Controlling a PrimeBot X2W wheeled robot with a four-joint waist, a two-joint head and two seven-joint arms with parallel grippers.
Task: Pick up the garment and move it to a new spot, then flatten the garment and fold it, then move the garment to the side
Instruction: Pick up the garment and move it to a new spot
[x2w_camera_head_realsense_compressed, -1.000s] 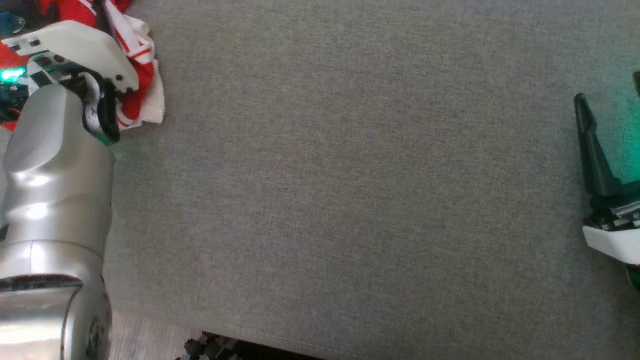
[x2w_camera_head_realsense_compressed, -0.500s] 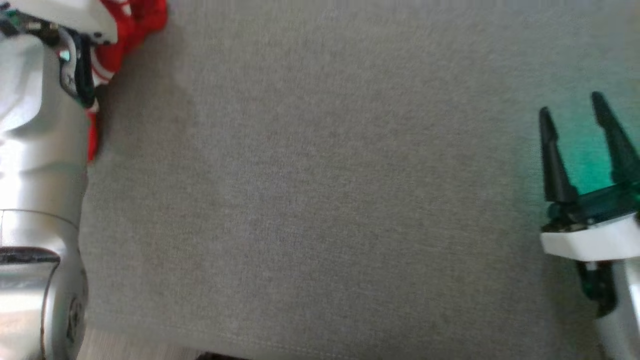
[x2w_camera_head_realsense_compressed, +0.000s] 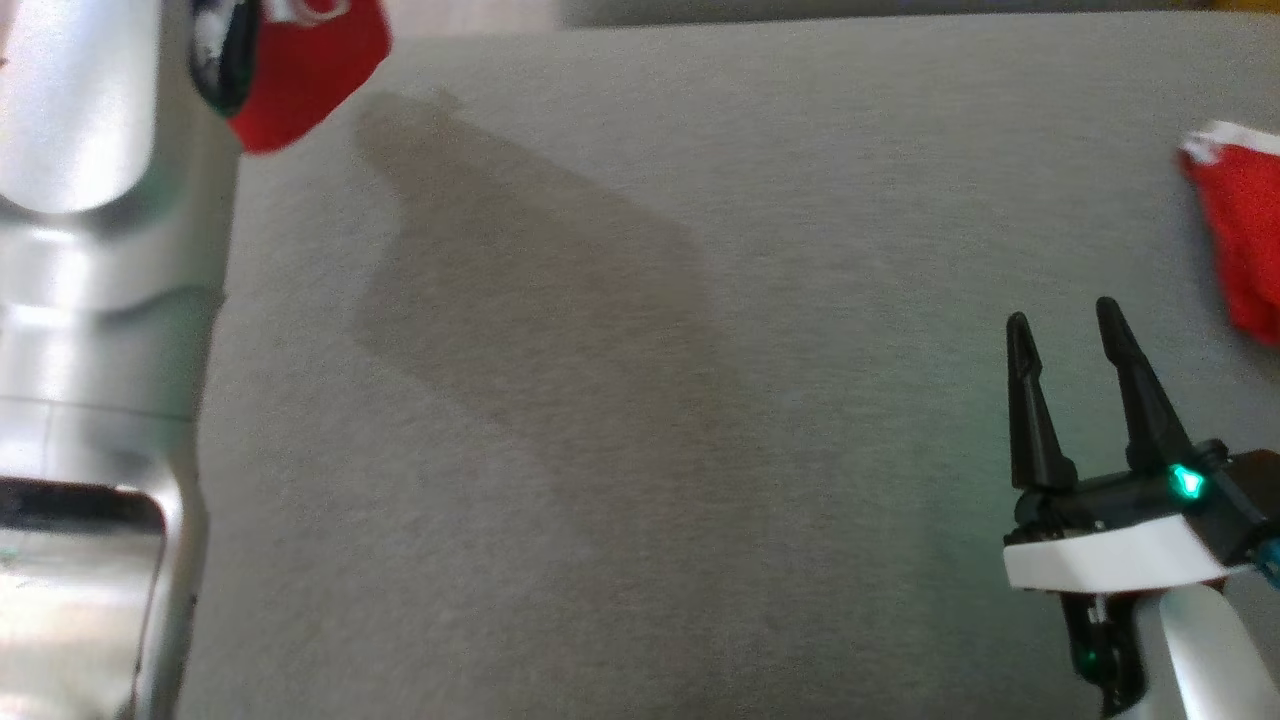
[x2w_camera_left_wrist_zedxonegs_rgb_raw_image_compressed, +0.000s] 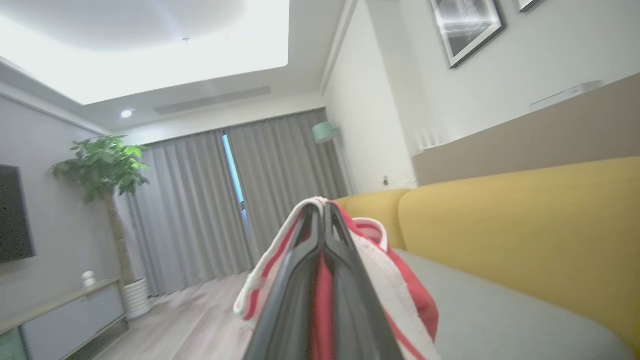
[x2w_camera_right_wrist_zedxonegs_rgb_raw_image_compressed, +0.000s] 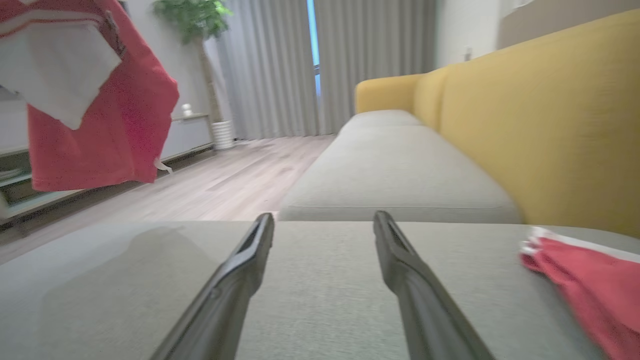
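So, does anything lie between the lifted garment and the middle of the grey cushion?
Nothing visible does. The red-and-white garment hangs from the shut left gripper above the grey cushion; a second red cloth lies at its right edge, beyond the open right gripper.

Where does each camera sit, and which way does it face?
Head view: from the head, down at the grey cushion; shows left forearm, right gripper, garment.
Left wrist view: from that wrist, toward the curtains, along the left gripper shut on the garment.
Right wrist view: from that wrist, low over the grey cushion, toward the curtains, along the open right gripper.
Both wrist views share curtains and yellow backrest.
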